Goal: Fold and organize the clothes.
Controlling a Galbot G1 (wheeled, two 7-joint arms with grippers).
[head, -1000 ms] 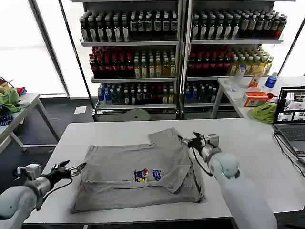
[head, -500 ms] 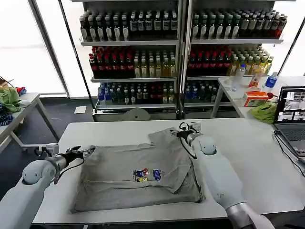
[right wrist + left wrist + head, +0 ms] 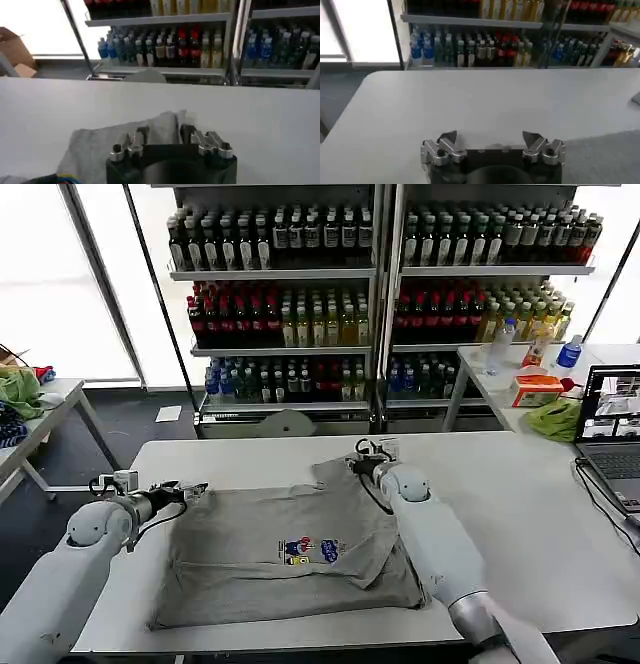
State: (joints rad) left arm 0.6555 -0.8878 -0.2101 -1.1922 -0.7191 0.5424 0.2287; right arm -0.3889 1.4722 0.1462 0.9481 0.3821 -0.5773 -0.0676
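White table (image 3: 560, 514), one grey shirt (image 3: 290, 554), two grippers, left gripper (image 3: 192, 488) jaws apart, right gripper (image 3: 356, 464) jaws shut at sleeve

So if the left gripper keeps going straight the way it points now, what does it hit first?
Probably the grey shirt: the left gripper, open, points across the table at its near corner. Height above the cloth is unclear.

arms: grey-white shells | black cables | tool (image 3: 490, 142): silver fingers, seemingly screwed
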